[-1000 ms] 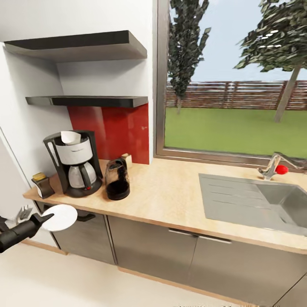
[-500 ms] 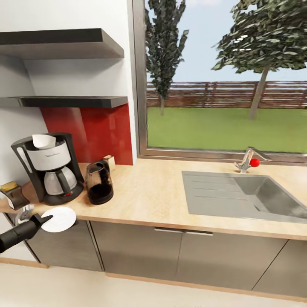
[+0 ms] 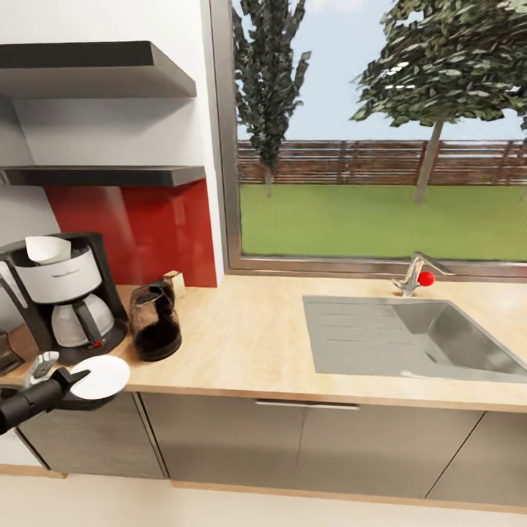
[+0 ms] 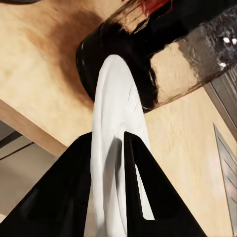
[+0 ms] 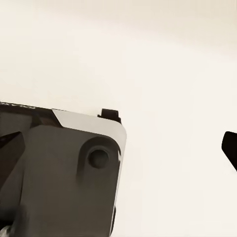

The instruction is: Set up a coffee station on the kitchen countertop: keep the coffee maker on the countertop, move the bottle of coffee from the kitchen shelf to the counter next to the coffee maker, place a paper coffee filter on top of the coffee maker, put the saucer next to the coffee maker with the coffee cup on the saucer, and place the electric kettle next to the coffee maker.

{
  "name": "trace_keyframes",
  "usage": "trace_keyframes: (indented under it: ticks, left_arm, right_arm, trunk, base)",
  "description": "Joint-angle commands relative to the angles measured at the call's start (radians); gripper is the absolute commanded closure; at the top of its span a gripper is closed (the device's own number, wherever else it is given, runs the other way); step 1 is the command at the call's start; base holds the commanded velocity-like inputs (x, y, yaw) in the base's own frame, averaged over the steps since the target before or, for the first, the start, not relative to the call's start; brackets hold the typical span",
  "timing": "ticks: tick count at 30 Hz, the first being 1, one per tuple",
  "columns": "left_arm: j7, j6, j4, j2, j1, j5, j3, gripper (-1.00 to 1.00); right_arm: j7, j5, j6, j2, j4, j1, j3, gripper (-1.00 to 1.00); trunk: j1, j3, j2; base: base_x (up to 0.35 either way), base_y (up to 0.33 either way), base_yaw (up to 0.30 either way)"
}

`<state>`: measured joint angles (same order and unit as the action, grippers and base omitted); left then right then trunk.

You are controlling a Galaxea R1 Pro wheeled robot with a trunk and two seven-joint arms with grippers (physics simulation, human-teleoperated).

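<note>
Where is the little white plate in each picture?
Head view: the saucer is low on the left, held at its edge by the left gripper, over the front edge of the kitchen countertop.
Left wrist view: the saucer is seen edge-on in the middle, between the black fingers.
Right wrist view: not in it.
Shared landmark: the electric kettle, the dark shape behind the saucer.

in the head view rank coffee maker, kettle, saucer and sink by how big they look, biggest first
1. sink
2. coffee maker, partly cut off by the picture's edge
3. electric kettle
4. saucer, held in the left claw, nearer the camera, so its true size may be smaller still
</note>
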<state>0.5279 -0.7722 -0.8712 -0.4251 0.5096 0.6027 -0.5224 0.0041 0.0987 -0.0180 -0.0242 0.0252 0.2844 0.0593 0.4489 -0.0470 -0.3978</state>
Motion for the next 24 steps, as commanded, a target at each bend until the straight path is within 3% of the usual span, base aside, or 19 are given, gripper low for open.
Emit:
trace_keyframes:
  ticks: [1, 18, 21, 24]
  left_arm:
    - [0.0, -0.006, 0.0, 0.0, 0.001, -0.001, -0.002, 1.0]
    - [-0.007, -0.005, 0.012, 0.003, 0.001, -0.003, -0.001, 1.0]
    - [-0.01, -0.004, 0.019, 0.022, 0.001, -0.005, 0.0, 1.0]
    - [-0.021, -0.005, 0.019, 0.042, 0.0, -0.028, 0.001, 1.0]
  right_arm:
    - [0.0, 0.007, -0.002, 0.0, -0.001, 0.001, 0.005, -1.0]
    - [0.002, 0.007, -0.003, -0.001, -0.001, 0.001, 0.005, -1.0]
    - [0.002, 0.007, -0.003, -0.002, -0.001, 0.001, 0.005, -1.0]
    - [0.002, 0.007, -0.003, -0.002, -0.001, 0.001, 0.005, -1.0]
  trunk:
    - [0.001, -0.002, -0.002]
    - [0.001, -0.002, -0.002]
    - [0.001, -0.002, -0.002]
    - [0.001, -0.002, -0.002]
  base:
    - [0.18, 0.0, -0.001]
    - [0.078, 0.0, 0.0]
    - [0.004, 0.0, 0.0]
    - [0.0, 0.0, 0.0]
